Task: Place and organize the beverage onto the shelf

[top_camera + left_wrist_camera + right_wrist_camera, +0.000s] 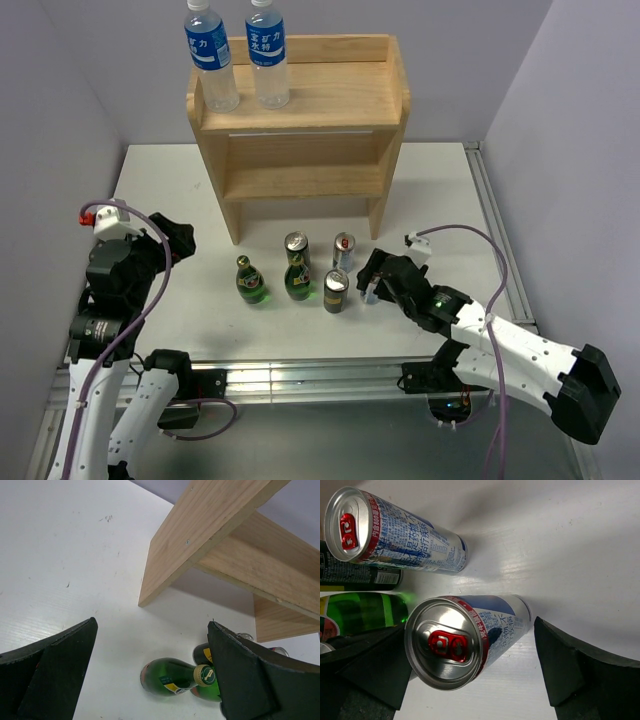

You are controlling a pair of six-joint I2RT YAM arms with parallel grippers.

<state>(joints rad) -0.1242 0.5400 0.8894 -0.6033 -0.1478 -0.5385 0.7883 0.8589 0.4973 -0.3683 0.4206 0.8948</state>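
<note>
The light-wood shelf (300, 130) stands at the back, with two water bottles (212, 55) (268, 50) on its top board. Two green bottles (250, 282) (297, 280) and four cans stand on the table in front of it. My right gripper (370, 282) (470, 630) is open. Its fingers (580, 670) stand on either side of a blue-and-silver can with a red tab (344, 250) (470, 635), and a gap shows on one side. My left gripper (178, 240) (152, 625) is open and empty, left of the green bottles (170, 677).
A second blue-silver can (296, 245) (395, 530) and a dark can (336, 290) (360, 575) stand close to the can between my right fingers. The shelf's side panel (200, 540) rises ahead of my left gripper. Grey walls close in both sides.
</note>
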